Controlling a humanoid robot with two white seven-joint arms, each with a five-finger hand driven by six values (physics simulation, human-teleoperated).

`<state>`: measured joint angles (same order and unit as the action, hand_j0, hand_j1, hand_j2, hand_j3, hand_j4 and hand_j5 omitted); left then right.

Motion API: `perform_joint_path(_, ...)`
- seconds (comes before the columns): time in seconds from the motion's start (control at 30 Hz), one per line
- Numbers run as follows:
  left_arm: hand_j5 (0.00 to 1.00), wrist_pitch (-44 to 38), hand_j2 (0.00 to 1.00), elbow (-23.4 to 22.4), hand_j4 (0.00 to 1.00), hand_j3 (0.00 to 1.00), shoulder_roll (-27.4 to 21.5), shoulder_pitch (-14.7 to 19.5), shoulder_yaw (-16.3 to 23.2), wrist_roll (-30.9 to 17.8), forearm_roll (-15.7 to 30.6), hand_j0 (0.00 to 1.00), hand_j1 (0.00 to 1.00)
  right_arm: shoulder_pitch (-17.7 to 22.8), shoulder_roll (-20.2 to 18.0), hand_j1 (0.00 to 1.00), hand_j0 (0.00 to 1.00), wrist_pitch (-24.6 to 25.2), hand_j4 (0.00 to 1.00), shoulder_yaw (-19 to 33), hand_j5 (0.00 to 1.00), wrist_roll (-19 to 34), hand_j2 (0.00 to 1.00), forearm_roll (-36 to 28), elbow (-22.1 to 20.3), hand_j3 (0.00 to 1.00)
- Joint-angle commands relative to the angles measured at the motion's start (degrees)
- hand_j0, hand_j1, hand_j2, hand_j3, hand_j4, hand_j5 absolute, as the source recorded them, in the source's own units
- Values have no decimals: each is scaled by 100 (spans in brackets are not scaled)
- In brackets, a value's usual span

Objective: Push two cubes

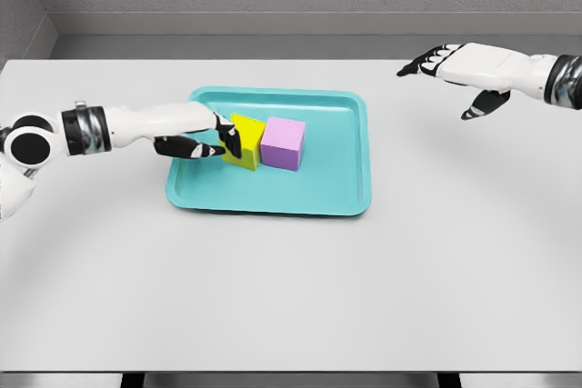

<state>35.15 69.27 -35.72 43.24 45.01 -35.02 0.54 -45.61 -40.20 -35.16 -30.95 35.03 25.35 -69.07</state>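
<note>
Head view: grey table (pixel 291 297) bearing a teal tray (pixel 350 190). Yellow cube (pixel 244 143) and purple cube (pixel 283 144) touch mid-tray, clear floor toward the right rim. Left hand (pixel 205 136), fingers curled down, presses the yellow cube's left face. Right hand (pixel 459 70) hovers spread, well apart, far right.
</note>
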Motion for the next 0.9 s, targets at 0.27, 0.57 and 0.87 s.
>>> perform_joint_path(0.27,47,-15,47,-150,47,47,215,-281,16,2,-195,47,47,0,-5,100,100,16,100,-51,100,-3,100,-30,-1,100)
perform_joint_path(0.57,46,-15,46,-467,46,46,452,-237,16,2,-335,46,46,0,-23,100,100,16,100,-69,100,-3,100,-39,-1,100)
perform_joint_path(0.87,47,-15,47,368,47,47,-646,-272,-1,2,-133,47,47,9,-40,100,100,16,100,-69,100,-3,100,-39,-36,100)
